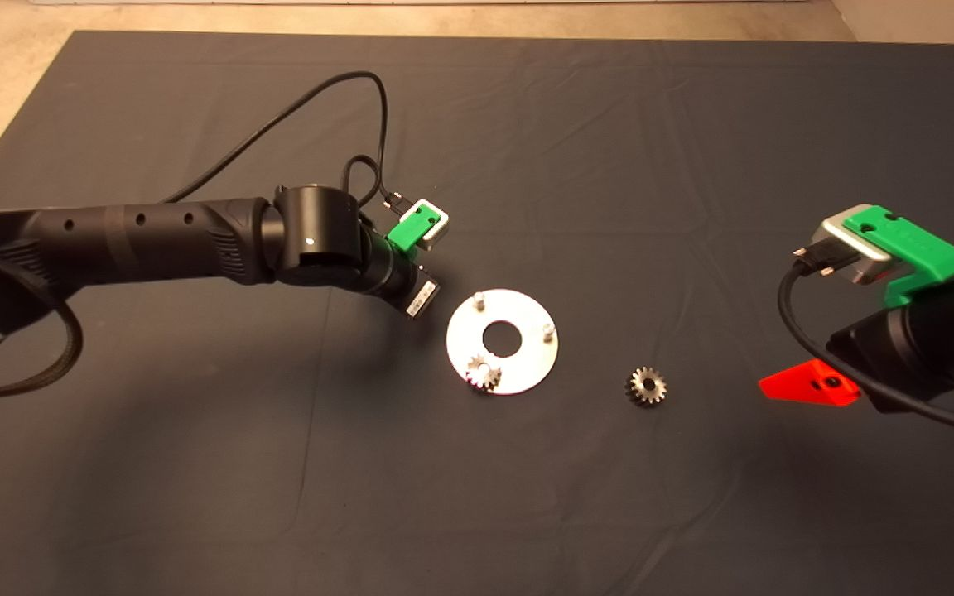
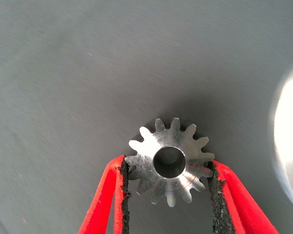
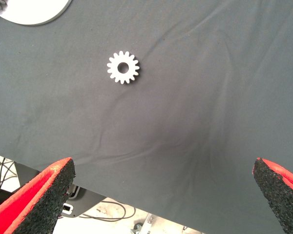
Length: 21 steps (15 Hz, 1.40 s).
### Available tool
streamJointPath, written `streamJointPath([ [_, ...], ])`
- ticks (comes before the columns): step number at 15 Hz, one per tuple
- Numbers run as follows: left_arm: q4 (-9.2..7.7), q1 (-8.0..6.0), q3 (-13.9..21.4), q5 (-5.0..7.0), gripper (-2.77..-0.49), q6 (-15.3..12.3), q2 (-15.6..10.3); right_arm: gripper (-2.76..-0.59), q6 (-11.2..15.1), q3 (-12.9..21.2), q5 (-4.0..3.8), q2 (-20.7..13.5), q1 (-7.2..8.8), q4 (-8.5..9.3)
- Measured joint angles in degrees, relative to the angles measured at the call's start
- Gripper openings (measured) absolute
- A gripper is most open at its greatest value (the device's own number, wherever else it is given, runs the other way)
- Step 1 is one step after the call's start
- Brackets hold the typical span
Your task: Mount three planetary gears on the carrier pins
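Near the middle of the head view, a shiny round disc (image 1: 518, 364) flat on the dark mat (image 1: 527, 124), with a big hole in its centre. Three thin carrier pins on the disc: one bare at its upper left (image 1: 479, 298), one bare at its right (image 1: 548, 331), and one at its lower left under a small gear (image 1: 484, 373) already sitting on it. A second gear (image 1: 647, 386) flat on the mat, alone, right of the disc and not touching it. From the left edge of the frame, the black left arm (image 1: 154, 244) stretched out to just left of the disc, its red fingers hidden under the wrist there. In the left wrist view, the left gripper (image 2: 168, 170) squeezed tight on a third gear (image 2: 169, 161), one black pad (image 2: 123, 180) pressed on each side of its teeth, the gear above the mat with a bright bit of the disc at the frame's right edge. At the right edge of the head view, the right gripper (image 3: 161, 187) well away from the lone gear, fingers spread wide apart with nothing between them, one red finger (image 1: 808, 386) sticking out toward the gear.
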Motion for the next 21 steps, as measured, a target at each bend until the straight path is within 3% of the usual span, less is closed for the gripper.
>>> streamJointPath([
  [1, -0.01, 0.0, 1.94, 0.3, -2.45, -0.02, -0.52, -0.63, -0.02, 0.0, 0.0, 0.0, 0.02, 0.0],
  [4, -0.12, -0.15, 6.47, 3.16, -2.46, -0.09, -0.91, -0.63, 0.0, 0.0, 0.0, 0.0, 0.01, 0.0],
  [5, -0.28, -0.57, 7.0, 3.41, -2.46, -0.51, -0.89, -0.63, 0.0, 0.0, 0.0, 0.0, 0.02, 0.0],
  [11, -0.26, -4.33, 7.08, 4.11, -2.46, -1.18, 0.38, -0.63, -0.02, 0.0, 0.02, 0.0, 0.95, 0.15],
  [13, -0.64, -4.69, 7.35, 4.0, -2.47, -1.38, 0.79, -0.63, -0.02, 0.02, -0.02, -0.02, 0.99, 0.2],
  [17, -1.37, -4.81, 8.54, 4.25, -2.48, -5.17, 1.15, -0.63, -0.02, 0.02, -0.02, -0.01, 1.27, 0.26],
  [21, -1.61, -4.83, 8.87, 4.0, -2.48, -5.92, 4.51, -0.63, -0.02, 0.02, -0.09, -0.05, 1.54, 0.45],
])
